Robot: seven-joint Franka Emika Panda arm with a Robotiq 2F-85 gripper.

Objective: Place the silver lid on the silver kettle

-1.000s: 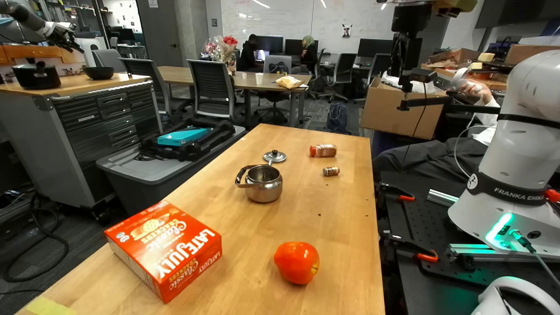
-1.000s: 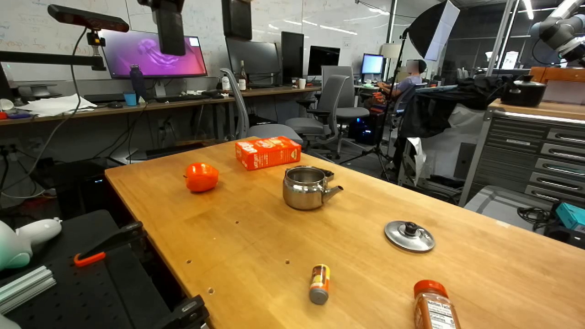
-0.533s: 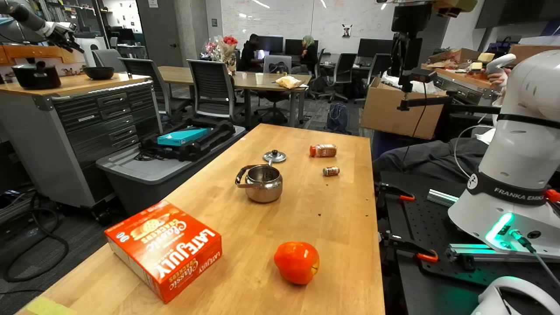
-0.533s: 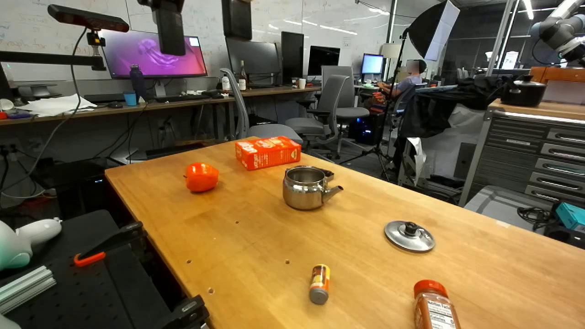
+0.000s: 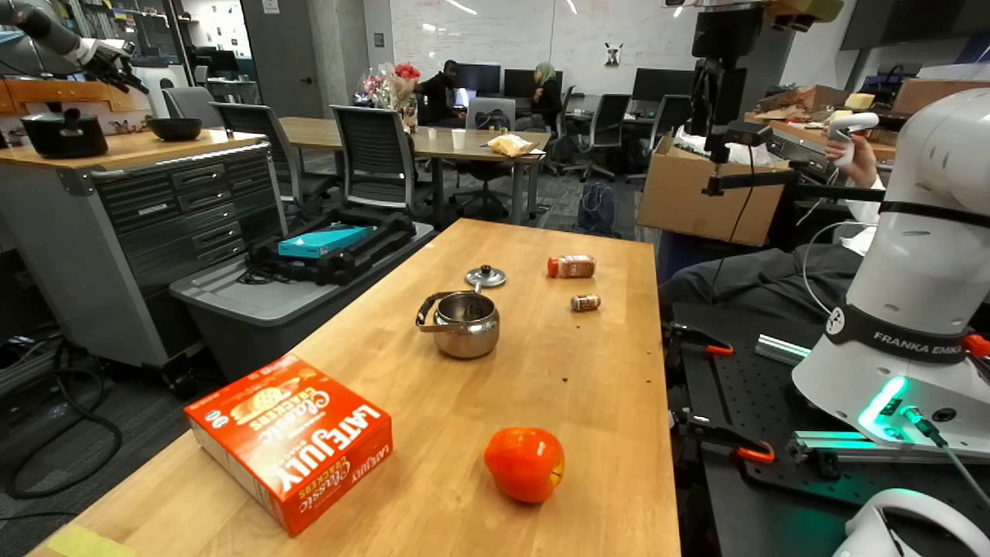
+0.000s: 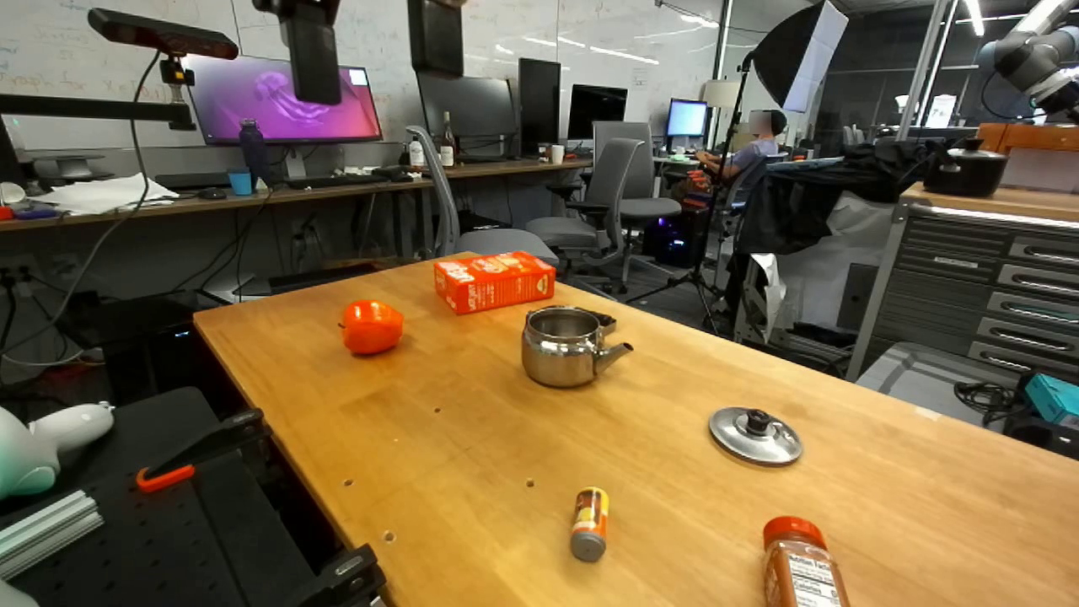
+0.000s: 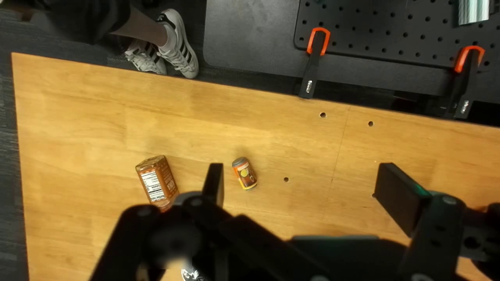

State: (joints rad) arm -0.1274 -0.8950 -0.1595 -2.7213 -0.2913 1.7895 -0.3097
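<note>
None of the job looks done yet. The silver kettle (image 6: 556,358) stands upright on the wooden table (image 6: 455,464), its wide mouth uncovered and its handle (image 5: 424,309) folded down on the side away from the robot base (image 5: 839,379). The silver lid (image 6: 748,442) lies flat on the wood off the kettle's spout (image 6: 613,356) side, knob (image 6: 757,421) up, clearly apart from the kettle. The gripper (image 7: 302,175) hangs high over the table, well above the kettle's height and off toward the kettle's robot-base side; its fingers (image 6: 314,63) are spread wide, touch nothing and have nothing between them. As I judge it, this is the very start and the whole sequence is left: bring the gripper over the table on the kettle's spout side, come down on the lid's knob, close on it, lift, carry the lid across to the kettle, lower it level until it seats on the mouth, then let go and back off. The folded handle seems to leave the opening free from above, so it probably needs no moving first. The other items look to play no part: a cracker box (image 5: 290,437) and a round orange-red item (image 5: 526,464) sit on the side of the kettle opposite the spout, while a small cylinder (image 6: 589,523) and a spice bottle (image 6: 805,566) lie off its spout side, shifted toward the robot base. The kettle cannot be made out in the wrist view.
</note>
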